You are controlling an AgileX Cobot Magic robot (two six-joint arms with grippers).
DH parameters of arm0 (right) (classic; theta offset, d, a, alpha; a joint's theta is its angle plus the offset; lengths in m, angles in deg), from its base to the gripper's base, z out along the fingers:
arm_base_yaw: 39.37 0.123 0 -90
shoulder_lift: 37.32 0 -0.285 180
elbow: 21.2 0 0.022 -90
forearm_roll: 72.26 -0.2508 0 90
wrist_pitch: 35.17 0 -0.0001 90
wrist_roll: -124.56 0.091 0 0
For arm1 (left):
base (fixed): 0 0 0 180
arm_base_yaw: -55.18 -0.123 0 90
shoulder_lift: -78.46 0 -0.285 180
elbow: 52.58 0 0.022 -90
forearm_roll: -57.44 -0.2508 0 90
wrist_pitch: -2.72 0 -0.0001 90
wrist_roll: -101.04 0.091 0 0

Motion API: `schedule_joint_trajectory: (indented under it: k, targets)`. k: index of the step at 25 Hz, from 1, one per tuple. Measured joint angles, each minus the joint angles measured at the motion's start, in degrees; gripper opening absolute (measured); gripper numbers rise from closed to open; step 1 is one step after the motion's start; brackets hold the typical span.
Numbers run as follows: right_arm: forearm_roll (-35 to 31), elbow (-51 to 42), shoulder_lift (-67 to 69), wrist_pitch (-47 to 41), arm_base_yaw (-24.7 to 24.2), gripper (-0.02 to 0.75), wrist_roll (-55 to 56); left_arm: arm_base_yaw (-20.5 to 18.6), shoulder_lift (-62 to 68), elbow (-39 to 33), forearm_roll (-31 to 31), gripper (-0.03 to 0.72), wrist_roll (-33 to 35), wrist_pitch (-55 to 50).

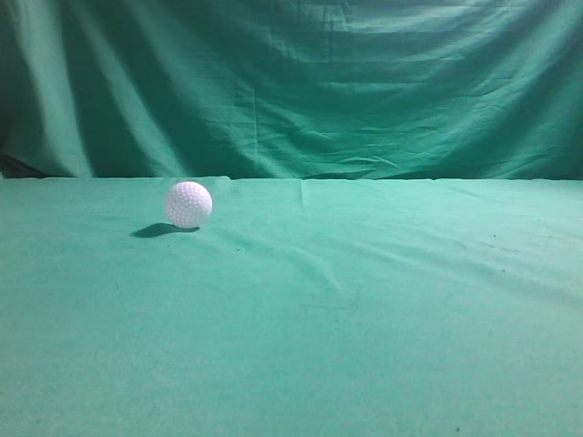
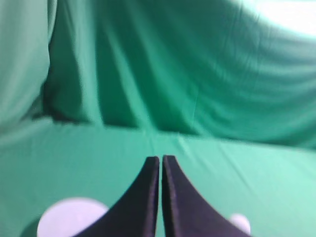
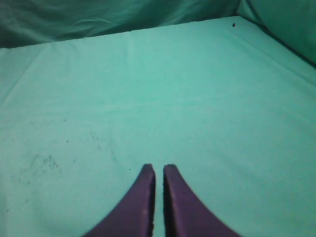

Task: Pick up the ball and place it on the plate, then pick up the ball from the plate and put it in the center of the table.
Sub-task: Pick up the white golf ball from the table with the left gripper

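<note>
Ball [image 1: 189, 204] sits on the green table [image 1: 364, 309], left of centre in the exterior view, toward the back edge near the curtain [image 1: 301, 82], shadow falling to its left. Nothing touches it. No arm shows in the exterior view.

Left gripper [image 2: 161, 160]: fingers together, thin slit only, holding nothing. Its camera shows two pale blurred shapes at the bottom edge: a wide flat one low left [image 2: 71, 217], likely the plate, and a small round one low right [image 2: 240, 223], likely the ball. Both are too blurred to be sure. If that reading holds, the ball lies below and right of the left fingertips, the plate below and left, gripper between them.

Right gripper [image 3: 158, 170]: fingers also together, empty. Its view shows bare cloth only, no ball, no plate.

Judgement: the ball is on the left side, so the left arm is the nearer one and the likely picker. It must open first, then come down and to its right.

Orientation: a dimpled sphere has no long axis and no pointing direction, so any grasp angle works. The risk is rolling on the cloth if it gets nudged off-centre.

Task stage: first pick not yet begun.
</note>
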Motion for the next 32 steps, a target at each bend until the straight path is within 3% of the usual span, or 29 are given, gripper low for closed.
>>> schedule_joint_trajectory:
  k: [5, 12, 16, 20, 24, 27, 32]
  targets:
    - [0.0, 0.0, 0.0, 0.0, 0.0, 0.046, 0.0, 0.0, 10.69, 7.26, 0.0, 0.0, 1.99, -12.3]
    - [0.0, 0.0, 0.0, 0.0, 0.0, 0.046, 0.0, 0.0, 13.89, 8.16, 0.0, 0.0, 2.99, -12.51]
    - [0.0, 0.0, 0.0, 0.0, 0.0, 0.046, 0.0, -0.09, 13.89, 8.16, 4.94, 0.0, 3.0, -11.94]
    - [0.0, 0.0, 0.0, 0.0, 0.0, 0.046, 0.0, -0.09, 15.23, 10.5, 7.44, 0.0, 10.57, -14.84]
    - [0.0, 0.0, 0.0, 0.0, 0.0, 0.046, 0.0, -0.09, 22.45, 17.93, 8.1, 0.0, 16.63, -24.46]
    - [0.0, 0.0, 0.0, 0.0, 0.0, 0.046, 0.0, -0.09, 28.75, 22.53, 11.94, 0.0, 24.36, -29.58]
    - [0.0, 0.0, 0.0, 0.0, 0.0, 0.046, 0.0, 3.95, 37.98, 25.87, 16.65, 0.0, 31.43, -30.95]
